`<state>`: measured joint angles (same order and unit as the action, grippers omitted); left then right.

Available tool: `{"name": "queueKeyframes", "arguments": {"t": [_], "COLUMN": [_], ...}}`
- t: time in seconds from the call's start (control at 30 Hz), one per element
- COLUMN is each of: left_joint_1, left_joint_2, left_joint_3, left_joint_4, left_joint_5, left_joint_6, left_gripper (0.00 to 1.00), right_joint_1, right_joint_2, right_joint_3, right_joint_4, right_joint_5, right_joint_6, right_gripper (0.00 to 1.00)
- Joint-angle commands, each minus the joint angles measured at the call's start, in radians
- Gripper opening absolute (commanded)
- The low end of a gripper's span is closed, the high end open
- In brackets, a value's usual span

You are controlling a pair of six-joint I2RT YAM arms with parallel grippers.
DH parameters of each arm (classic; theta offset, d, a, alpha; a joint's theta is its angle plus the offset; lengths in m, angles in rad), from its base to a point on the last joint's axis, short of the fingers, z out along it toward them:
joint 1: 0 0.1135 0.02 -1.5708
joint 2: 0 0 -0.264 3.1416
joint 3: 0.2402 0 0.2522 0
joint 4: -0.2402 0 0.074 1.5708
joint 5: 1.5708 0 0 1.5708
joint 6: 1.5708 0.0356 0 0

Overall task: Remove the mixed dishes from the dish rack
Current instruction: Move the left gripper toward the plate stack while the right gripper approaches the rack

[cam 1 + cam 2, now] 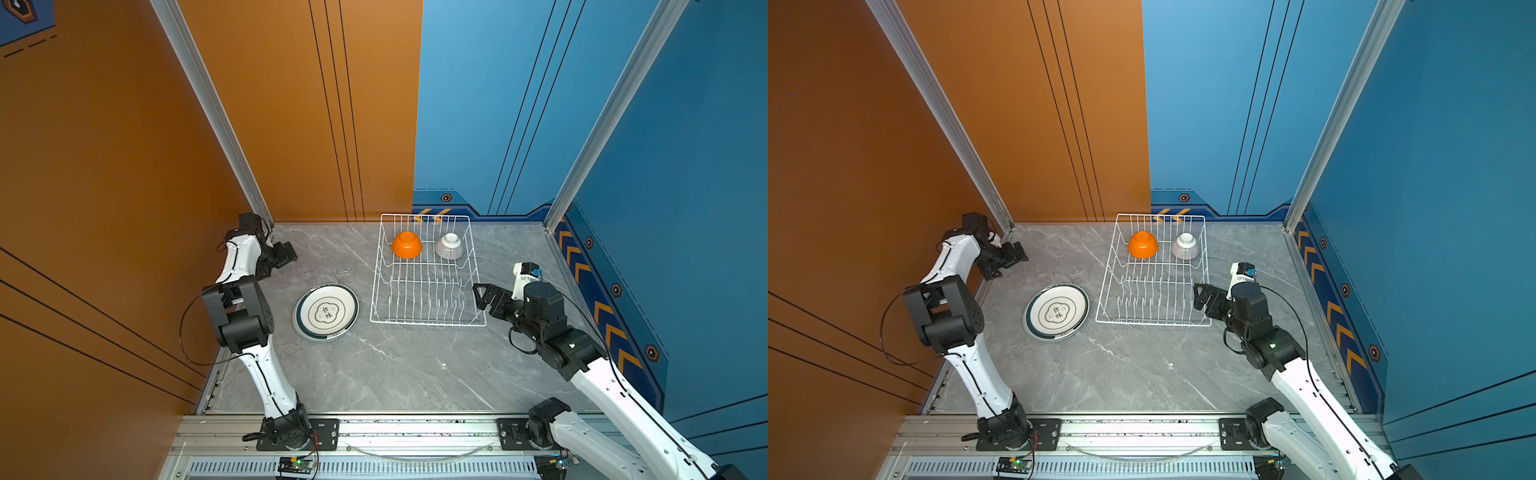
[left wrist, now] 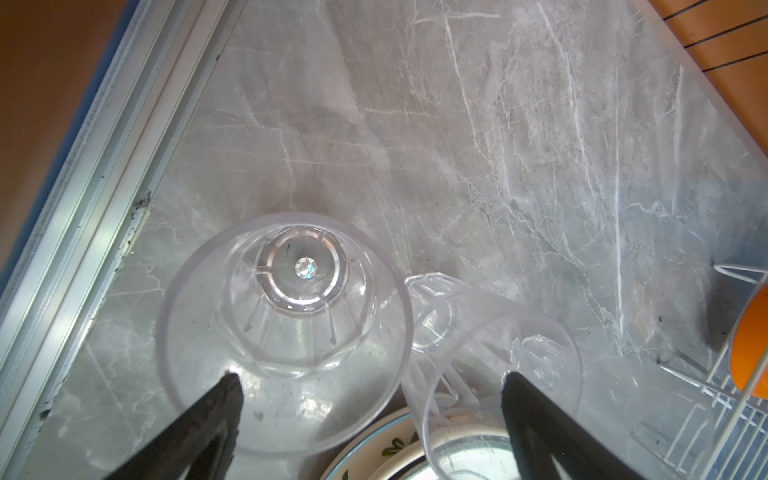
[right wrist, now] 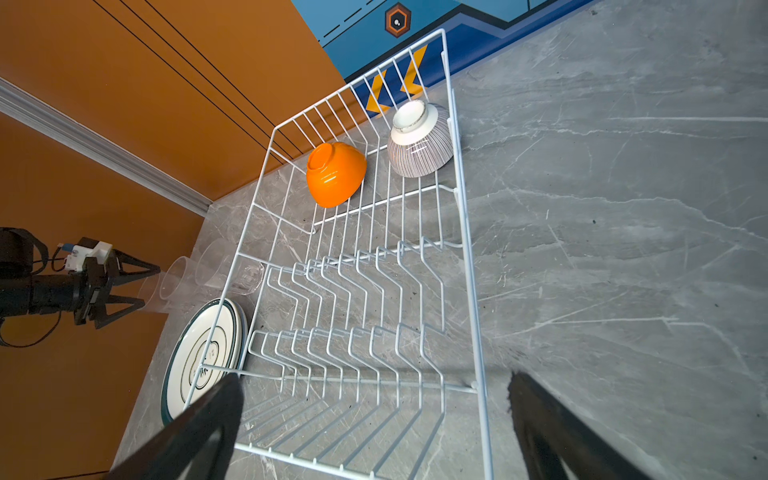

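Note:
The dish rack (image 1: 428,323) (image 1: 1152,322) (image 3: 469,249) is a white wire basket at the middle back of the table. An orange bowl (image 1: 407,244) (image 1: 1143,244) (image 3: 334,174) and a white ribbed bowl (image 1: 449,246) (image 1: 1185,246) (image 3: 419,143) sit upside down at its far end. Its prong rows are bare. Left of the rack lie stacked teal-rimmed plates (image 1: 326,311) (image 1: 1057,311) (image 3: 203,357). Behind them stand clear glasses (image 2: 286,332) (image 2: 498,332) (image 3: 174,282). My left gripper (image 1: 286,253) (image 1: 1017,253) (image 2: 370,386) hangs open just above them. My right gripper (image 1: 478,295) (image 1: 1198,295) (image 3: 374,386) is open at the rack's near right corner.
The orange wall and its aluminium rail (image 2: 83,174) run close behind my left gripper. A blue wall (image 1: 623,291) borders the table on the right. Grey marble table (image 1: 395,365) stretches in front of the rack and plates.

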<state>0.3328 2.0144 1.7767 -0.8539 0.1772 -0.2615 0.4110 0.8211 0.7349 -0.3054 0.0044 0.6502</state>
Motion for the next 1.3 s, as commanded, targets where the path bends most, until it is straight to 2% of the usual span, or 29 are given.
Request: {"name": "queueKeyframes", "arguments": {"t": [0.0, 0.4, 0.67, 0.97, 1.1, 1.27], "left_joint_1": [0.002, -0.055, -0.140, -0.261, -0.331, -0.393], "left_joint_2": [-0.106, -0.329, -0.542, -0.848, -1.014, -1.175], "left_joint_3": [-0.031, -0.120, -0.219, -0.458, -0.627, -0.827], "left_joint_4": [-0.024, -0.022, 0.036, 0.113, 0.186, 0.263], "left_joint_5": [0.020, 0.054, 0.089, 0.099, 0.107, 0.106], "left_joint_6": [-0.009, -0.022, -0.040, -0.073, -0.126, -0.190], "left_gripper": [0.98, 0.98, 0.98, 0.98, 0.98, 0.98], "right_joint_1": [-0.006, -0.007, -0.008, 0.008, 0.061, 0.169], "right_joint_2": [-0.011, 0.035, 0.050, 0.110, 0.155, 0.267], "right_joint_3": [-0.020, 0.003, -0.005, 0.005, 0.034, 0.124], "right_joint_4": [-0.016, -0.010, -0.017, 0.021, 0.041, 0.038], "right_joint_5": [0.008, -0.035, -0.039, -0.161, -0.169, -0.109], "right_joint_6": [-0.014, -0.006, 0.019, 0.077, 0.109, 0.124], "right_gripper": [1.00, 1.00, 1.00, 1.00, 1.00, 1.00]}}
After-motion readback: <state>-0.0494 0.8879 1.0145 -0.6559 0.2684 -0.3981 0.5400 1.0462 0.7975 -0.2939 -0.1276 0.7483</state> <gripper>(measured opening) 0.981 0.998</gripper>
